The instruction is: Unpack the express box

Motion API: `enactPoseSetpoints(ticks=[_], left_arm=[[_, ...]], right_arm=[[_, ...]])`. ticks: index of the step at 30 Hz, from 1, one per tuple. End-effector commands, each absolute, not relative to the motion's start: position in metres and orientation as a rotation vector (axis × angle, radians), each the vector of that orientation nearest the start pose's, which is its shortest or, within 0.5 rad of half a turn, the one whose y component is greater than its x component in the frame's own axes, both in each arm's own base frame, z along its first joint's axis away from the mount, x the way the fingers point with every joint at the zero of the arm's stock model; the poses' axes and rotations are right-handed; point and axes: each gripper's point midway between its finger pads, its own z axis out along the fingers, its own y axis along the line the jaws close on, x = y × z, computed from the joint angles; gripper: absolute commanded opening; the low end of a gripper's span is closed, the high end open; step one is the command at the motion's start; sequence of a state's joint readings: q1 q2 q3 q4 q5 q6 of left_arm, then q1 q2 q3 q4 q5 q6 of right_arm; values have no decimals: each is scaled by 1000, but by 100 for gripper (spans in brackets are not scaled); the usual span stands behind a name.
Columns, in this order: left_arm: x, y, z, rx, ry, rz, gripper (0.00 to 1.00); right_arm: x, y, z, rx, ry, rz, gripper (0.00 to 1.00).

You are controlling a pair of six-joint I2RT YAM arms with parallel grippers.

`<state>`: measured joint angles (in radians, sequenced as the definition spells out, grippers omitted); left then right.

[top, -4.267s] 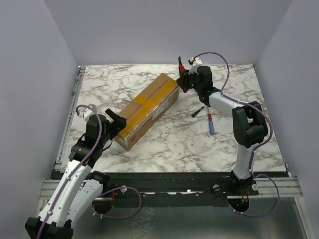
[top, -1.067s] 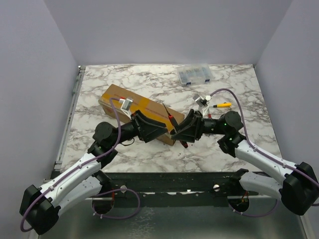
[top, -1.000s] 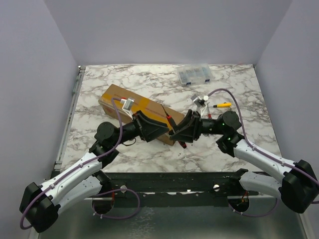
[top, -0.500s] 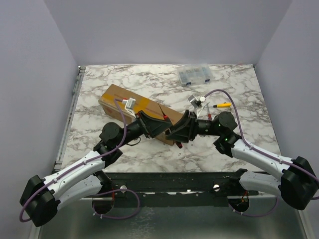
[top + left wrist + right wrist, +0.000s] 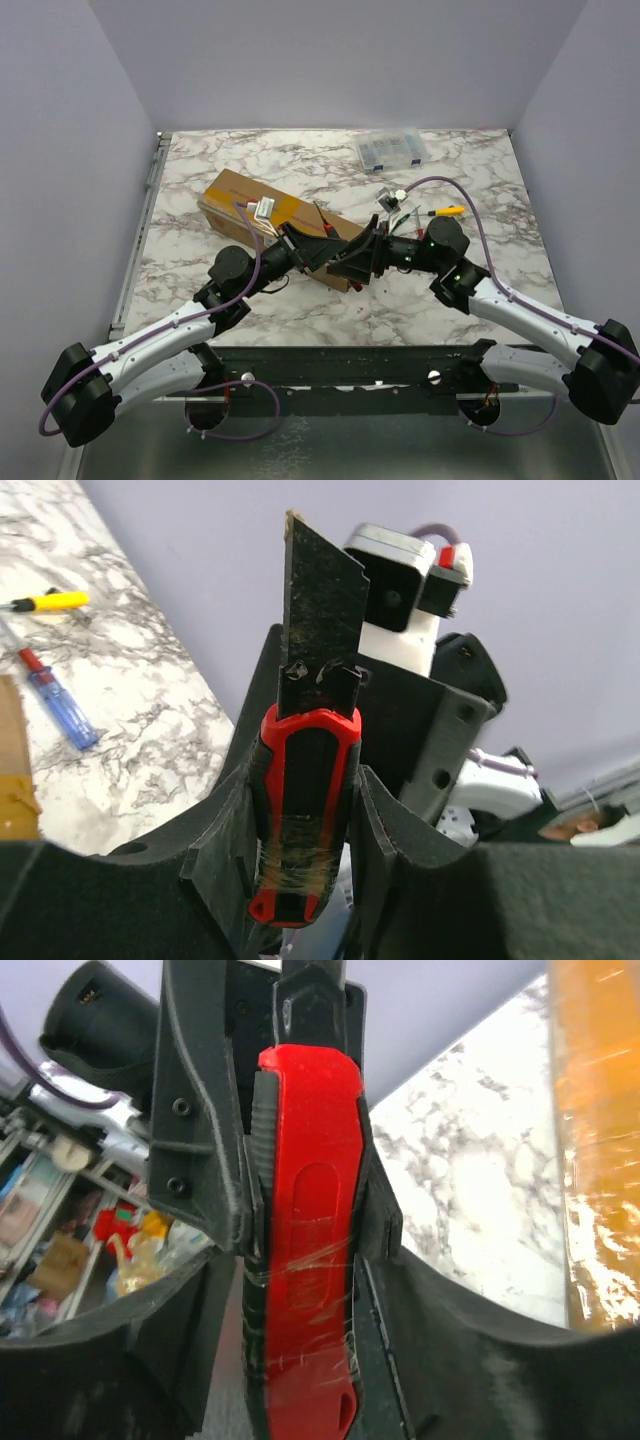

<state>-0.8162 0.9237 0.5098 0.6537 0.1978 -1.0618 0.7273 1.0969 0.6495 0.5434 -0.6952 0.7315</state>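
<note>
The express box [image 5: 240, 197], a long brown carton with yellowish tape, lies slanted on the marble table [image 5: 480, 170]. Its side also shows in the right wrist view [image 5: 600, 1160]. Both arms meet just above its near right end. A red and black utility knife [image 5: 305, 810] [image 5: 305, 1250] sits between both pairs of fingers. My left gripper [image 5: 316, 250] [image 5: 305, 785] is shut on one end of its handle. My right gripper [image 5: 360, 258] [image 5: 312, 1230] has its open jaws around the other end. Strands of clear tape cling to the handle. In the top view the grippers hide most of the knife.
A small clear organiser case [image 5: 392, 150] stands at the back right. A yellow-handled screwdriver [image 5: 445, 211] [image 5: 45, 602] and a blue-handled one [image 5: 60, 705] lie right of the box, behind the right arm. Grey walls close in on three sides.
My left gripper slid right onto the knife and its jaws closed around the handle. The right gripper moved toward the near side with the knife and its jaws opened a good way. The box stayed put.
</note>
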Motion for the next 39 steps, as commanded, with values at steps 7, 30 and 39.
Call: enactPoseSetpoints(ticks=[7,30,39], left_arm=[[230,-273,265,-355,1845,-1304,0],[218,-270,283,-398,1845,-1394,0],[213,-269,305,-356,1807,-1426,48]], right_arm=[[201,301,229,-540,1903,863,100],[194,352,243,-476,1800,967,41],[189,345,253,-448,1766,1042,0]])
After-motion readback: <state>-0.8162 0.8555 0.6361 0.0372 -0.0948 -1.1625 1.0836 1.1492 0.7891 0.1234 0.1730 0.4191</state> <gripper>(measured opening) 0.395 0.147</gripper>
